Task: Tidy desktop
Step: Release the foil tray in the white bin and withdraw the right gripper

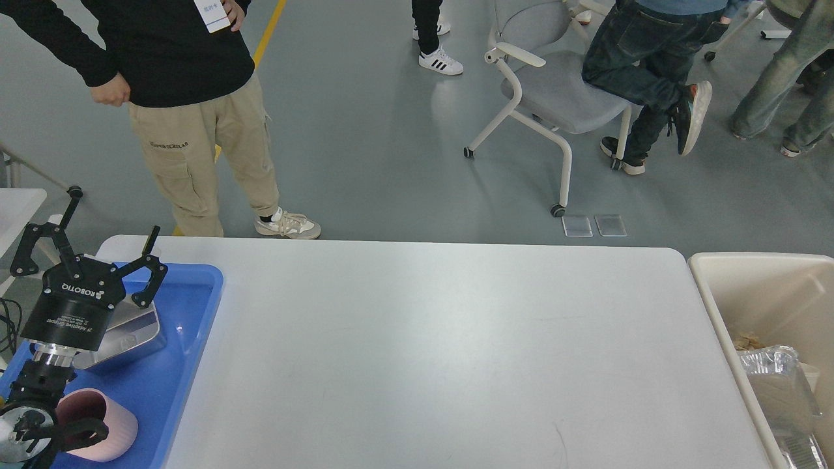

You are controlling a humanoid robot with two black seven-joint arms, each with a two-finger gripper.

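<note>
Head view | desktop (443, 352): 1 | left end effector (111, 221) spread | tray (195, 339): 1 cup (104, 423), perhaps 1 pan (133, 329)

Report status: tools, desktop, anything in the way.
Left tool open, empty, above blue tray; right tool not in view. Desktop shows no loose items. Metal dish and pink cup in tray, trash in cream bin. No obstruction visible.

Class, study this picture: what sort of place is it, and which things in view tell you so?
Probably a robotics lab or workshop floor. A robot's left gripper hangs open over a blue tray on a white desktop, and the grey floor carries a yellow line and a wheeled chair.
</note>
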